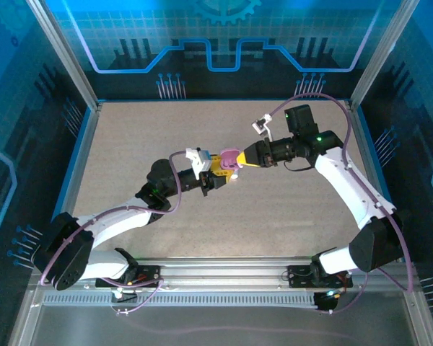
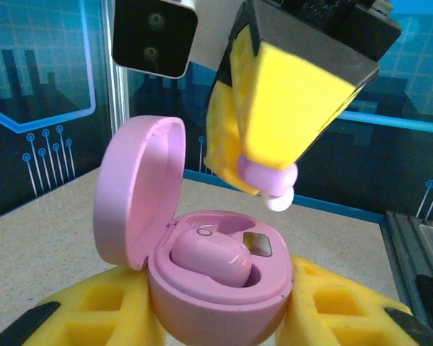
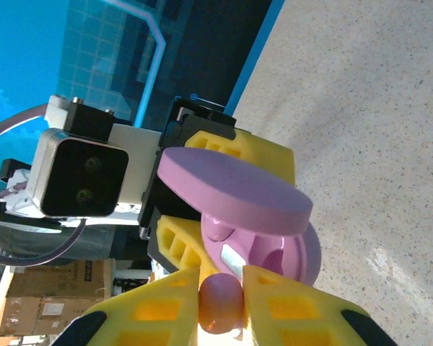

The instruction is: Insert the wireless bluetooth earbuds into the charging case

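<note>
The left claw (image 1: 221, 171) was clenched on the pink charging case (image 2: 224, 299) and held it above the counter (image 1: 166, 130), with the lid (image 2: 133, 194) standing open. One pink earbud (image 2: 211, 261) already sat in a hollow of the case. The right claw (image 3: 221, 285) was closed tightly on a second earbud (image 2: 268, 180), which hung just above the open case, near the free hollow and not touching it.
</note>
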{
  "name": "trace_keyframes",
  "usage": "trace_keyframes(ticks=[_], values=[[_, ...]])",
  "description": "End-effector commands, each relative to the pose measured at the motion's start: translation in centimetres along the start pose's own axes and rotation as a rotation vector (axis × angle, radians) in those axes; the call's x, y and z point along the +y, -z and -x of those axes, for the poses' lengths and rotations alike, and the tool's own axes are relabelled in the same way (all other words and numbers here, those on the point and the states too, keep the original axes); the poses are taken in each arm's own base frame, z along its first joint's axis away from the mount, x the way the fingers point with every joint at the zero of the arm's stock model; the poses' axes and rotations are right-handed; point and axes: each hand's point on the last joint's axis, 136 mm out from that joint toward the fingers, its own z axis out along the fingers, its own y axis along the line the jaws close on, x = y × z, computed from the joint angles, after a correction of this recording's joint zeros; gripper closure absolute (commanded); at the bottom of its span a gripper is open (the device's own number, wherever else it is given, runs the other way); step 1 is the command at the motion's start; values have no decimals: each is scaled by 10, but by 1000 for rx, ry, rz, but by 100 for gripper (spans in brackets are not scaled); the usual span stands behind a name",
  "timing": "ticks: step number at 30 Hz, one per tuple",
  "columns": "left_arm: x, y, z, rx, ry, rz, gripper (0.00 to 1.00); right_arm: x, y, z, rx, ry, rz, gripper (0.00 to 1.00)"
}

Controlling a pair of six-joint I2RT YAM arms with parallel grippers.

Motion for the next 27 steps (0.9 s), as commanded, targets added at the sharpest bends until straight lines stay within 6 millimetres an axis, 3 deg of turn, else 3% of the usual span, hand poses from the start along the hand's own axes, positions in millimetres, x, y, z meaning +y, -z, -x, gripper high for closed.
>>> trace_keyframes(ticks=[1,27], values=[[-10,-3,15,-44,-9,-64,67,8,-3,8,-13,29,-21,80],[-15,-5,27,-85,23,-98,67,-9,-8,11,-45,71,-178,78]])
